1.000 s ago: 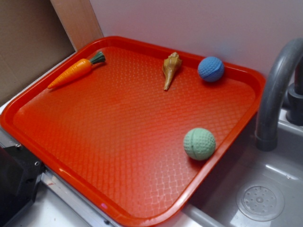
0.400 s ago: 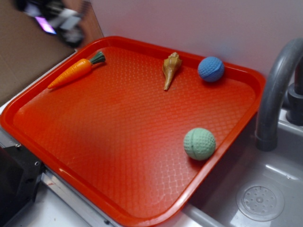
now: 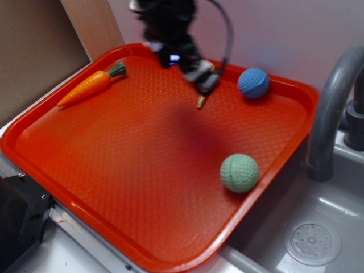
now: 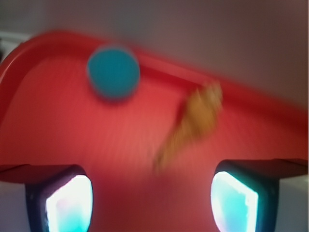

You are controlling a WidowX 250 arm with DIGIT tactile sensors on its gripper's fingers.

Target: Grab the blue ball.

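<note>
A: Nearest item, exterior view?

B: Grey sink basin [image 3: 318, 239], lower right, with a round drain; a curved grey faucet [image 3: 330, 108] rises at the right edge.

A: Next.

B: Red tray [image 3: 114, 187], textured floor, raised rim. It carries four items.

A: List them, near to far.

B: Pale green ball [image 3: 239, 173], dimpled, near the tray's right rim. Toy carrot [image 3: 91, 85], orange with a green top, along the left rim. Tan shell [image 3: 201, 101], only its pointed tip showing below the arm in the exterior view; the wrist view shows it whole [image 4: 190, 123], though blurred. Blue ball [image 3: 253, 83], dimpled, by the tray's far rim, near the far right corner, clear of the shell.

A: Blue ball in the wrist view?

B: Upper left of the frame [image 4: 113, 72], on the tray floor just short of the far rim.

A: Gripper?

B: Gripper [image 3: 199, 77], black and motion-blurred, over the shell, left of the blue ball and apart from it. In the wrist view [image 4: 152, 203] its two fingers [image 4: 60, 200] stand wide apart with nothing between them.

A: Farthest?

B: Pale wall [image 3: 273, 28], and a brown panel [image 3: 34, 51] at left.
</note>
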